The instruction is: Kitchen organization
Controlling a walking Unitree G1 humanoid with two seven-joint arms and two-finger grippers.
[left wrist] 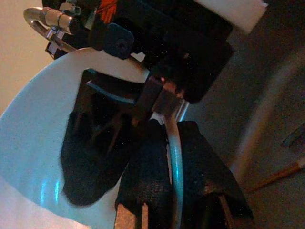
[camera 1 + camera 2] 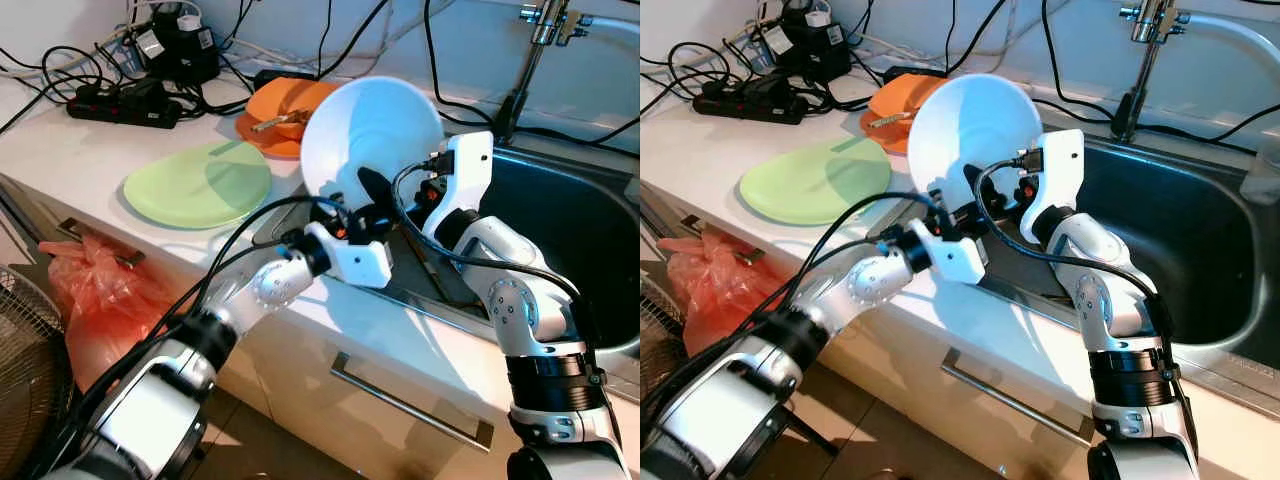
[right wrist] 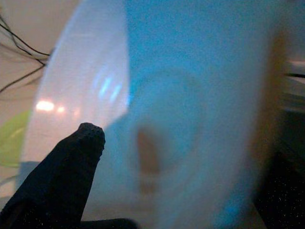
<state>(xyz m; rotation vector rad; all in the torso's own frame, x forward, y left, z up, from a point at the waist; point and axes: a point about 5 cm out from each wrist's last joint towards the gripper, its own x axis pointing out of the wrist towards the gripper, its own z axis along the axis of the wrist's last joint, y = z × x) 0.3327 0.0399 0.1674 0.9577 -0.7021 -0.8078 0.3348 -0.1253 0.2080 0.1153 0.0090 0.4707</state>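
Observation:
A large white bowl (image 2: 375, 125) is held up on edge near the sink's left edge, its hollow facing me. My left gripper (image 2: 352, 222) reaches in from the lower left and is shut on the bowl's bottom rim. In the left wrist view the rim (image 1: 174, 157) runs between its two fingers. My right gripper (image 2: 385, 195) comes from the sink side and grips the same lower rim, one black finger (image 2: 372, 188) lying inside the bowl. In the right wrist view the bowl (image 3: 181, 109) is very close behind a fingertip (image 3: 86, 143).
A green plate (image 2: 198, 183) lies flat on the white counter, with orange dishes (image 2: 285, 105) behind it. A steel sink (image 2: 570, 230) and faucet (image 2: 545, 30) are at the right. A power strip (image 2: 125, 103) with cables is at the back left. A red bag (image 2: 95, 290) hangs below the counter.

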